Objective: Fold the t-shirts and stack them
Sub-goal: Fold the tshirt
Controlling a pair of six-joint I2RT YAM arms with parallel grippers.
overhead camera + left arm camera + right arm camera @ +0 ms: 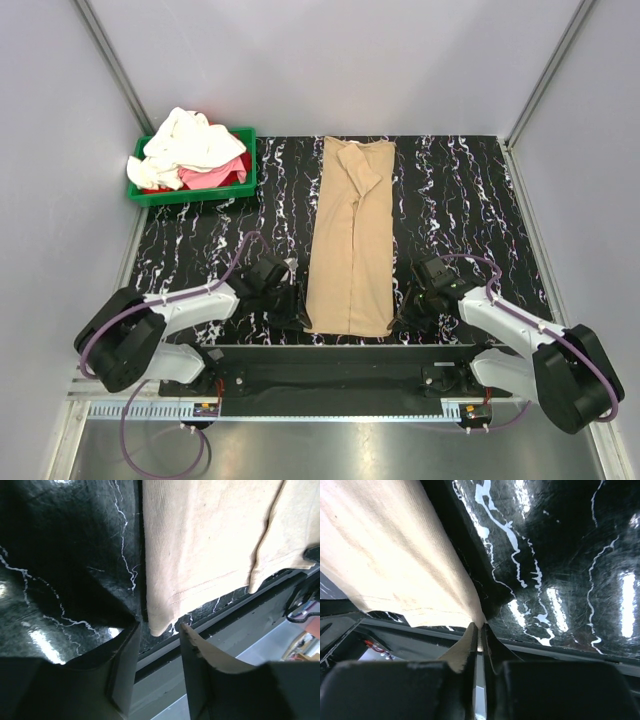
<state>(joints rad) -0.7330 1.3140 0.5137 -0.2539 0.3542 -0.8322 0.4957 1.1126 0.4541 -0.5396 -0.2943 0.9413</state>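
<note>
A tan t-shirt [350, 240], folded lengthwise into a long strip, lies flat on the black marbled mat [200, 250] with its collar at the far end. My left gripper [298, 305] is open right at the shirt's near left corner. In the left wrist view that corner [165, 615] sits just beyond the gap between my fingertips, with the gripper [159, 626] not gripping it. My right gripper [405, 305] is shut on the near right corner, and the right wrist view shows the hem [385, 555] pinched in the gripper [481, 626].
A green bin [250, 160] at the far left holds a pile of white and pink shirts [190, 145]. The mat's near edge and a black rail [340, 375] run just on the near side of both grippers. Grey walls enclose the table.
</note>
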